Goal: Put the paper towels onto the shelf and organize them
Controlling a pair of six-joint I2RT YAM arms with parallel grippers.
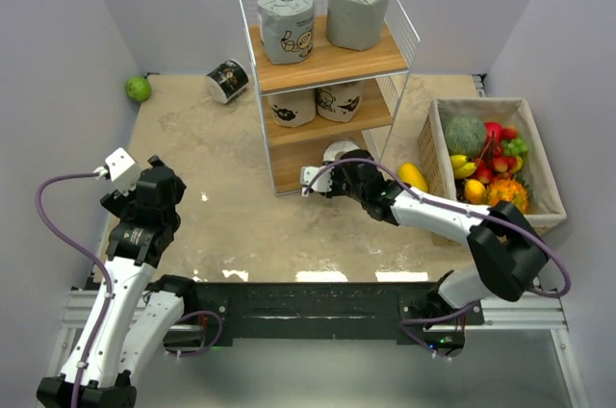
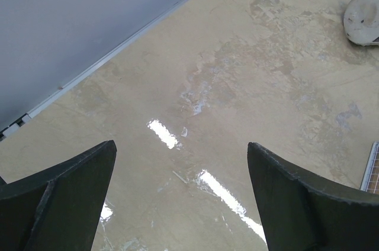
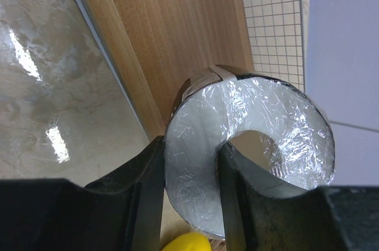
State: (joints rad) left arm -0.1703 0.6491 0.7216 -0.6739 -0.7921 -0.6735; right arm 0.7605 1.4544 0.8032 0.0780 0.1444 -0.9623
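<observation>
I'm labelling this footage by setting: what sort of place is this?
Probably a lab test booth, not a home: plain walls box in one table, the left arm and right arm are bolted to a metal frame at its edge, and the shelf and fruit basket look staged.

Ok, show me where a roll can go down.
Free: the tabletop between left end effector and shelf; the bottom board left of the held white roll. Crowded: both upper tiers, and the gap by the fruit basket.
</observation>
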